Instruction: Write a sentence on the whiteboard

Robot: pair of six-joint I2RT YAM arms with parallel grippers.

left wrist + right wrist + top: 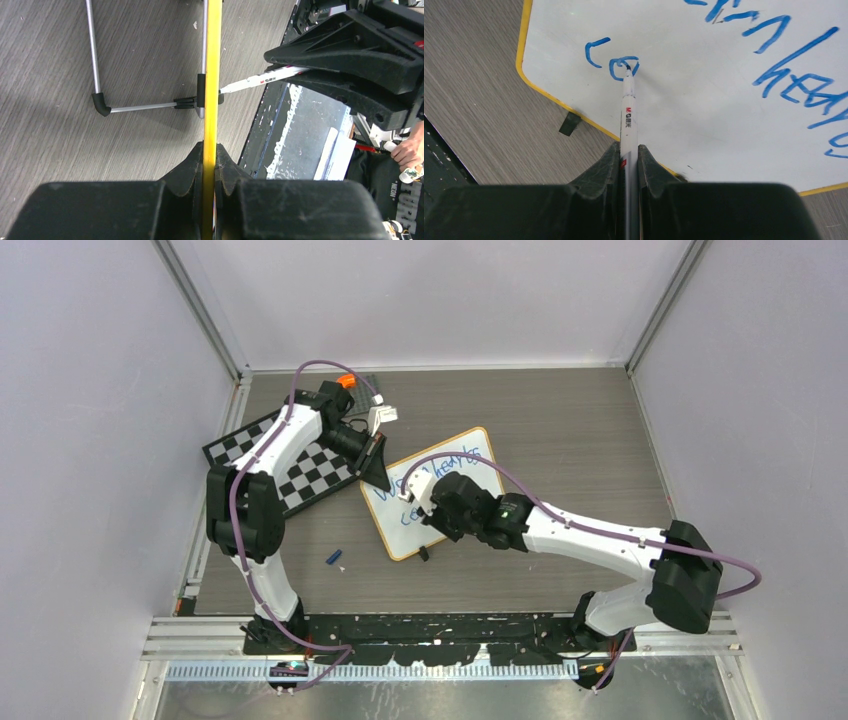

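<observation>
Marker tip on the whiteboard (pixel 398 538), with one claw on the pen and the other on the board's rim

The whiteboard sits askew in the middle of the wooden table (pixel 580 430), its far-left edge just beside the checkered board (pixel 300 468). The left claw (pixel 210 167) is closed on the thin yellow rim (seen edge-on from that wrist, with a wire stand (pixel 145 106) on the side away from the pen). The right claw (pixel 628 159) is clamped tight around a white marker (pixel 628 112), whose tip touches the board at the top of an "o". The sentence (pixel 794 75) is blue script: an upper line runs toward the far corner, and the lower line reads only "co", near the yellow edge. One black foot (pixel 569 123) sticks out past the rim close to the marker. A small blue piece (pixel 334 557) lies on the table, apart from the board
</observation>
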